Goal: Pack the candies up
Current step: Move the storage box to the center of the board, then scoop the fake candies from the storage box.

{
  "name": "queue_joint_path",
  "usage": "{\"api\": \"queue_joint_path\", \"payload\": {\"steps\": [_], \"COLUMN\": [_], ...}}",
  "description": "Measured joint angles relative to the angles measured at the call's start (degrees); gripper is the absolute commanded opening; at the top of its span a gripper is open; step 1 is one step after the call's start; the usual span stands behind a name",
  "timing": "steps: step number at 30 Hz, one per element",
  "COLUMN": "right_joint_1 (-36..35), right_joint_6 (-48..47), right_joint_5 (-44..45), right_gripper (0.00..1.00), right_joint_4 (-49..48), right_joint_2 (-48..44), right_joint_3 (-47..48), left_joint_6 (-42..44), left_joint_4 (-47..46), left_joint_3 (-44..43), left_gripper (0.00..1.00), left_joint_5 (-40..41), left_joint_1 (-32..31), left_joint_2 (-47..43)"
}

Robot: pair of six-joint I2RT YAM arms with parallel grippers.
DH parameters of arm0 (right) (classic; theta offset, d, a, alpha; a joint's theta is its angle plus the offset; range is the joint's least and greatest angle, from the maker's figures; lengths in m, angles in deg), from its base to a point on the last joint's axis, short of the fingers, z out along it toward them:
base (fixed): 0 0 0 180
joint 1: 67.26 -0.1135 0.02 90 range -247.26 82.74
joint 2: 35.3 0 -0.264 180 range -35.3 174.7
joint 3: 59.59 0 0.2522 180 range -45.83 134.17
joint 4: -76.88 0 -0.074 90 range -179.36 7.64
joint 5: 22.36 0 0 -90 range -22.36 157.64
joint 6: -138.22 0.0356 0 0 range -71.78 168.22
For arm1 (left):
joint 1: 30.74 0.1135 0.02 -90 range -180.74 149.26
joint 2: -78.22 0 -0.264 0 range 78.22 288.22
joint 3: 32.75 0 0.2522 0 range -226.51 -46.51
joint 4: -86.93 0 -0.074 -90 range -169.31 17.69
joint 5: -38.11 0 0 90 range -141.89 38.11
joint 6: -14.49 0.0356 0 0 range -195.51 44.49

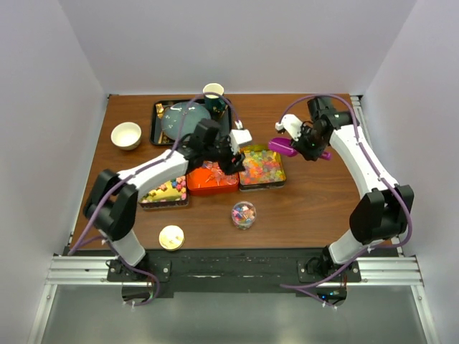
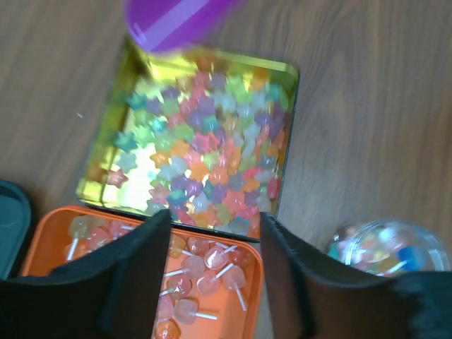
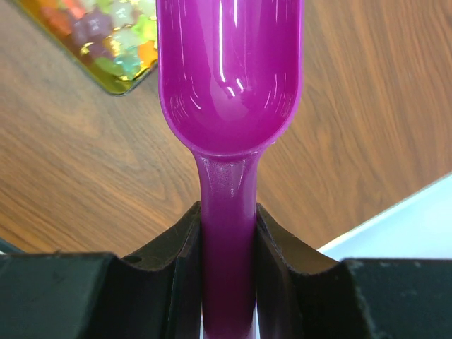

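Note:
Multicoloured star-like candies (image 2: 205, 155) fill a square gold tin (image 1: 275, 184). Pink lollipop candies (image 2: 198, 272) lie in an orange tray (image 1: 197, 189) beside it. A small round clear jar (image 1: 244, 214) holds a few mixed candies and also shows as the jar (image 2: 385, 247) in the left wrist view. My left gripper (image 2: 215, 233) hangs open over the orange tray's far edge, with nothing between its fingers (image 2: 141, 261). My right gripper (image 3: 228, 233) is shut on the handle of a purple scoop (image 3: 229, 70). The scoop's bowl is empty and sits just past the tin's far right corner (image 3: 106, 42).
A third tray (image 1: 147, 201) with yellow and pink sweets lies left of the orange one. A round gold lid (image 1: 171, 237) sits near the front. At the back stand a white bowl (image 1: 126, 135), a black tray (image 1: 155, 122) bearing a blue-grey plate, and a cup (image 1: 213, 92).

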Motion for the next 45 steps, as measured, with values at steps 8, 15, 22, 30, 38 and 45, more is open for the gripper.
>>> {"api": "queue_joint_path", "payload": {"steps": [8,15,22,30,38,45], "right_joint_1": [-4.66,-8.79,-12.70,-13.68,-17.81,-19.76], "right_joint_6": [-17.14,-31.47,-40.02,-44.39,-44.52,-42.27], "right_joint_5": [1.79,12.59,25.18,31.43,34.58,36.70], "right_gripper": [0.00,0.00,0.00,0.00,0.00,0.00], "right_joint_4": [5.88,12.11,13.77,13.55,13.29,13.22], "right_joint_2": [3.78,17.35,23.12,23.52,23.41,23.41], "right_joint_3": [4.94,20.65,22.88,22.16,15.34,11.87], "left_joint_6": [-7.56,-11.85,-14.34,-15.06,-16.37,-17.75], "left_joint_4": [0.28,1.77,1.95,1.07,1.42,3.72], "left_joint_3": [0.13,11.61,16.31,19.41,20.33,20.39], "left_gripper": [0.00,0.00,0.00,0.00,0.00,0.00], "left_joint_5": [-6.23,-6.78,-4.24,-1.92,-0.79,3.21], "left_joint_1": [7.08,8.52,11.87,18.84,28.61,37.53], "left_joint_2": [-6.62,-8.35,-12.92,-18.78,-19.19,-21.73]}}
